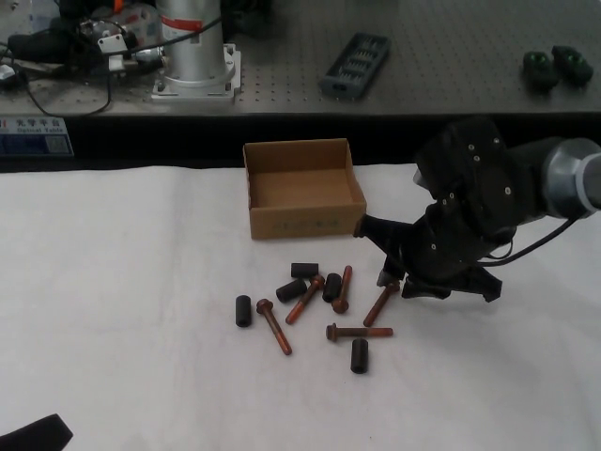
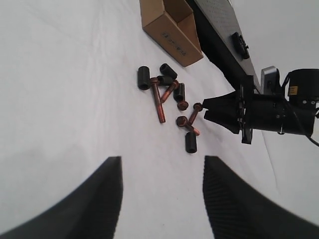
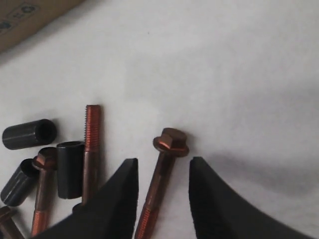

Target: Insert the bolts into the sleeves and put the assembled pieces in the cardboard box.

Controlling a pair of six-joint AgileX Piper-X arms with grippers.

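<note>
Several copper bolts and black sleeves lie loose on the white cloth in front of the open cardboard box (image 1: 302, 218). My right gripper (image 1: 388, 278) is open and low over the rightmost bolt (image 1: 380, 303). In the right wrist view its fingers (image 3: 119, 199) stand on either side of that bolt's shank (image 3: 160, 181), with the hex head just beyond the tips. A sleeve (image 3: 70, 168) stands beside a neighbouring bolt (image 3: 91, 144). My left gripper (image 2: 162, 164) is open and holds nothing, well back from the pile (image 2: 172, 99), at the near left corner (image 1: 38, 434).
The box (image 2: 167, 36) has nothing in it. Another sleeve (image 1: 359, 355) and a bolt (image 1: 359, 331) lie nearest me. Behind the cloth runs a perforated metal bench with a silver post base (image 1: 192, 47) and a black tray (image 1: 355, 61). Bare cloth spreads left.
</note>
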